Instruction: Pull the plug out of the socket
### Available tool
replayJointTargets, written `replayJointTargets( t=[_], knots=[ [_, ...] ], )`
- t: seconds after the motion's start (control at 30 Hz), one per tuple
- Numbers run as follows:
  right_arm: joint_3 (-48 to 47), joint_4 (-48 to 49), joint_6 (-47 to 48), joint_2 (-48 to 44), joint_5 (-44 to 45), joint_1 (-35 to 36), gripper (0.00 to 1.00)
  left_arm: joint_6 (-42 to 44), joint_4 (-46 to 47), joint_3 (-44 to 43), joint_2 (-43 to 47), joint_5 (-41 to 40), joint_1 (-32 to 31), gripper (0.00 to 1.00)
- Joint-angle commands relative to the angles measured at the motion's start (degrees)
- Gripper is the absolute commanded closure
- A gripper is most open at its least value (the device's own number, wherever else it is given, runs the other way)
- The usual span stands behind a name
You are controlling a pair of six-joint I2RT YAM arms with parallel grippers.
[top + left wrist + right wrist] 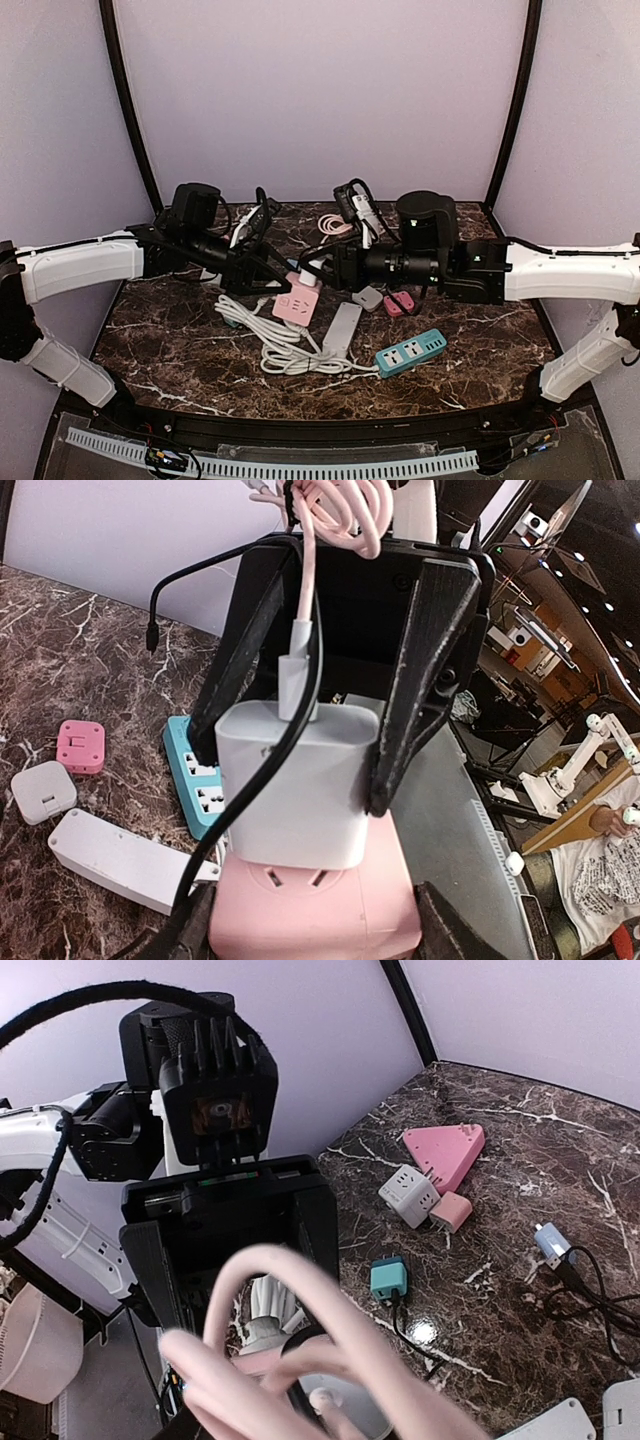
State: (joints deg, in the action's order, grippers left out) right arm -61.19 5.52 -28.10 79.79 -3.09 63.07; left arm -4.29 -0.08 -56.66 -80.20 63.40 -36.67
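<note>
Above marble table (pixel 180 350), left wrist alone shows right gripper (pixel 298 778) clamping plug (pixel 300 825).

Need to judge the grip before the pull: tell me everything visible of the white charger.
The white charger is a smooth, rounded plastic block, seated in the pink socket, not yet pulled out. The right gripper clamps its two sides between black fingers. A white connector on a pink cable enters its top; a black cable crosses its front.
</note>
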Motion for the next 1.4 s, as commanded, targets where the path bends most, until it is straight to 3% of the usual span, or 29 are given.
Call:
replayJointTargets(
  t=[0.0,0.47,0.73,1.37],
  knots=[
    [-1.4,0.2,-1.6,-4.7,4.5,-3.8,1.00,-3.8,-6.7,-0.7,1.4,-6.8,1.8,0.99],
    [4.2,7.9,-11.0,-5.6,-9.6,-10.9,1.00,-3.9,-6.2,-0.5,1.9,-6.1,1.8,0.99],
    [4.9,9.0,-8.9,-6.2,-8.9,-10.4,1.00,-4.0,-6.2,-0.6,1.8,-6.6,1.8,0.99],
    [2.1,5.7,5.0,-5.8,2.9,-2.0,1.00,-2.8,-9.7,-1.9,0.0,-10.5,1.8,0.99]
  ],
)
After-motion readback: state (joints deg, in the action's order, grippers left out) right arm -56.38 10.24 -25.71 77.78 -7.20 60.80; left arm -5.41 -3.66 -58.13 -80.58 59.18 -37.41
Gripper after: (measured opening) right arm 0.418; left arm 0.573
